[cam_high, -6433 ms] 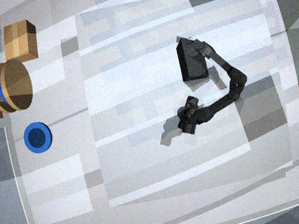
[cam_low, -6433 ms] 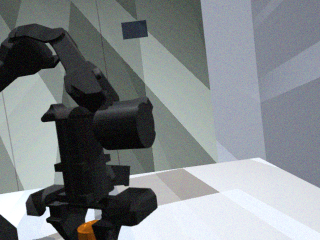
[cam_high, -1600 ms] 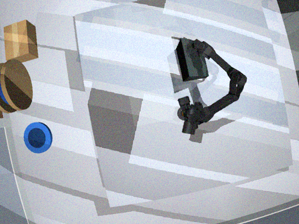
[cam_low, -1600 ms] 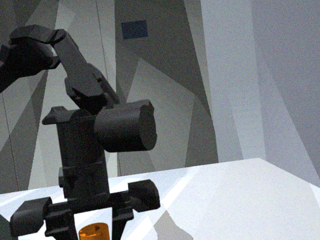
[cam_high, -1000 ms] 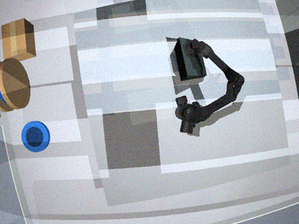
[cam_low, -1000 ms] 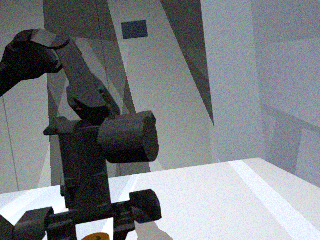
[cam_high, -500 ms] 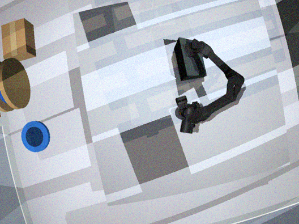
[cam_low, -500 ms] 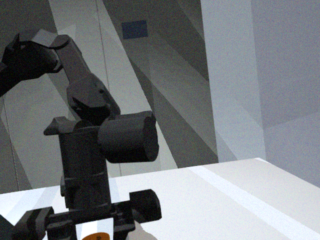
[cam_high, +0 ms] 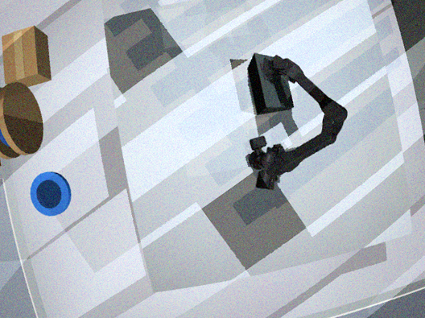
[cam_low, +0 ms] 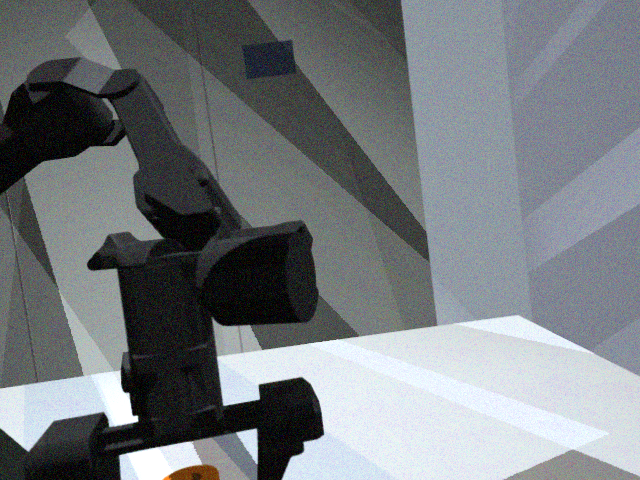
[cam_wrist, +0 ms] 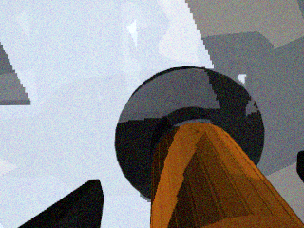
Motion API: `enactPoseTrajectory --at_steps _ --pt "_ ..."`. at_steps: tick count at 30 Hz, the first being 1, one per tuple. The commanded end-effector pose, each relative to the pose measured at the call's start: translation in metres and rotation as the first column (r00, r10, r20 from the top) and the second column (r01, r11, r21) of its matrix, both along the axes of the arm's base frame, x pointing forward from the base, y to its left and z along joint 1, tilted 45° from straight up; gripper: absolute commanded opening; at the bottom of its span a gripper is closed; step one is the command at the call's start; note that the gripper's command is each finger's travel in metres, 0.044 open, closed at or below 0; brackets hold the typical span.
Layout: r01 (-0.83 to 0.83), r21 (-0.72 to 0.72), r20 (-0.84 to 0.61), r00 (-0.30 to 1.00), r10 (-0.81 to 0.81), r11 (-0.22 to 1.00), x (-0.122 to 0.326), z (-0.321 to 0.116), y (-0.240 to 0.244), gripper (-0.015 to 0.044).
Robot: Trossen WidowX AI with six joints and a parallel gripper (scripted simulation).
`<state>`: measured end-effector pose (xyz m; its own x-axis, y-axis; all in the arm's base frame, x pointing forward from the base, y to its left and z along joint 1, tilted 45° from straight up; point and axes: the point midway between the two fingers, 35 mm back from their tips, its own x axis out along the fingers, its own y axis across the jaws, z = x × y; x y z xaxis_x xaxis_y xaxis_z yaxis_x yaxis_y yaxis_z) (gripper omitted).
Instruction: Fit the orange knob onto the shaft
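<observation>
The orange knob [cam_wrist: 204, 185] [cam_low: 193, 472] stands over the middle of the dark round pedestal [cam_wrist: 152, 97]. Its top just shows at the bottom edge of the exterior view. In the wrist view a dark ring and a thin pale crescent show at its lower end; I cannot tell whether it is fully down. The shaft is hidden by the knob. My gripper [cam_wrist: 200, 177] is open, its fingers apart on either side of the knob with gaps between. In the top view the arm's end hides knob and pedestal; in the exterior view the fingertips are below the frame.
In the top view a black box [cam_high: 259, 91] stands by the arm's base. A blue ring-shaped thing [cam_high: 35, 190], a brown cylinder [cam_high: 23, 121] and a wooden box [cam_high: 20, 57] are at the far left, well away from the gripper.
</observation>
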<state>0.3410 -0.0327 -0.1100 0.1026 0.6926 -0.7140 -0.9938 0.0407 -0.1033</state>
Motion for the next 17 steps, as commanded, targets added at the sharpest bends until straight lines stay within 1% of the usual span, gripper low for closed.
enactPoseTrajectory --at_steps 1,4,7,9,17 --pt "0.000 0.000 0.001 1.000 0.000 1.000 0.000 0.000 -0.001 0.0440" --pt "0.001 -0.003 0.000 1.000 -0.001 1.000 0.000 0.008 -0.010 0.0440" --pt "0.001 -0.007 -0.001 1.000 -0.001 1.000 -0.005 0.047 -0.050 0.0440" --pt "0.000 -0.005 -0.001 1.000 0.000 1.000 -0.010 0.066 -0.066 0.0440" --pt "0.000 -0.005 -0.001 1.000 0.000 1.000 -0.010 0.068 -0.069 0.0440"
